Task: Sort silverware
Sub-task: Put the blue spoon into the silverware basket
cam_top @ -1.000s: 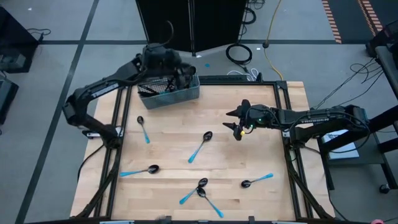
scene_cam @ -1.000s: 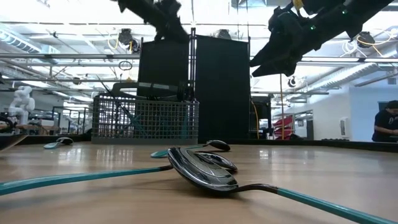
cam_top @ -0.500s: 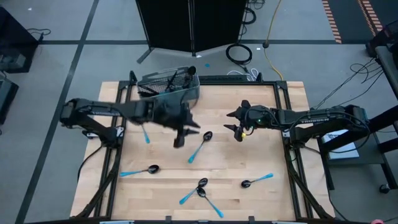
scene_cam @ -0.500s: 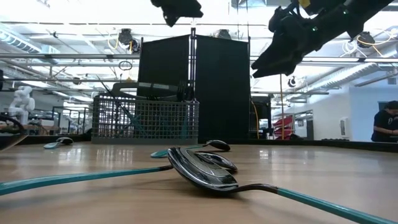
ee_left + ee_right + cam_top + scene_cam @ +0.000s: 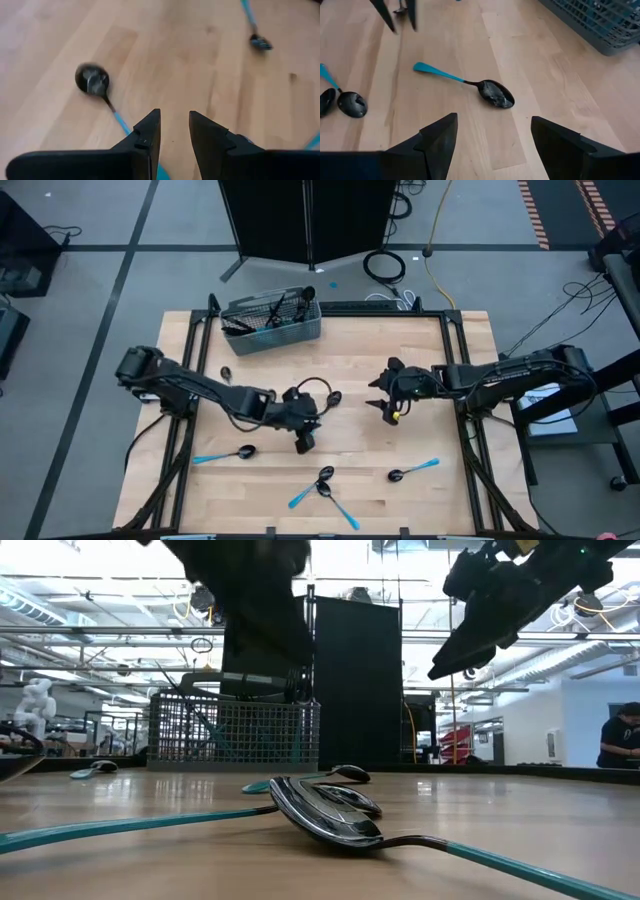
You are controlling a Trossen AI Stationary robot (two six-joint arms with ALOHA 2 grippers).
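Observation:
Several blue-handled spoons lie flat on the wooden table. My left gripper [image 5: 303, 444] [image 5: 175, 117] hangs open, with a narrow gap, over the handle end of the middle spoon [image 5: 331, 399] [image 5: 92, 80]. That handle runs under one finger, and its end shows between the two. My right gripper [image 5: 385, 408] [image 5: 495, 125] hovers wide open above the table, right of the same spoon [image 5: 492, 92]. In the low view both grippers, the left [image 5: 262, 610] and the right [image 5: 480, 630], are off the tabletop.
The grey wire-mesh basket [image 5: 272, 325] stands at the far edge with silverware in it. Other spoons lie near the left side [image 5: 226, 453], crossed at the near middle [image 5: 324, 481], near right [image 5: 412, 470], and half under my left arm [image 5: 225, 372].
My left arm has swung away from the basket at the far edge, toward the table's middle and the near edge. It has come down over the middle spoon's handle end. My right gripper has shifted slightly toward the near edge. No spoon has moved.

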